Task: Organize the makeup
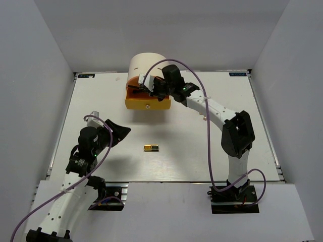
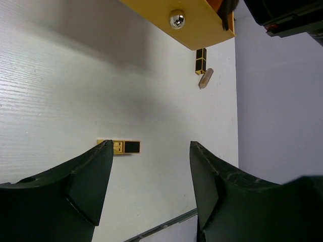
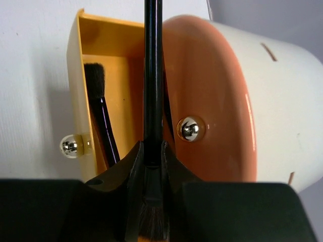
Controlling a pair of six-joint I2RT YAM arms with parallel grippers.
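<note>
The right pincer (image 3: 153, 157) is clamped tight on a thin black brush (image 3: 153, 75), its fingers pressed against both sides of the handle. The bristle end sits back between the fingers toward the wrist, and the handle reaches out over the open yellow drawer (image 3: 75, 75). A second brush (image 3: 101, 118) lies inside that drawer, its dark bristles toward the drawer's far end. The drawer front carries a silver knob (image 3: 70, 146). Just beside it the orange front (image 3: 212, 101) of the upper drawer is shut, with a knob of its own. Both belong to the cream box (image 1: 144, 63) at the far middle of the bench (image 1: 227, 146).

The left pincer (image 1: 118, 130) is spread wide and holds nothing, hanging over the bench's near left part. A gold-and-black lipstick (image 1: 151, 147) lies flat on the bench near it, not touching. In the left wrist view it shows in the gap just past the fingertips (image 2: 101, 151). Farther off, by the drawer's corner, lie a far lipstick (image 2: 201, 60) and a pinkish stick (image 2: 206, 78), almost end to end.

Small stickers (image 1: 86, 75) mark the bench's far corners. Their writing is too small to read.
</note>
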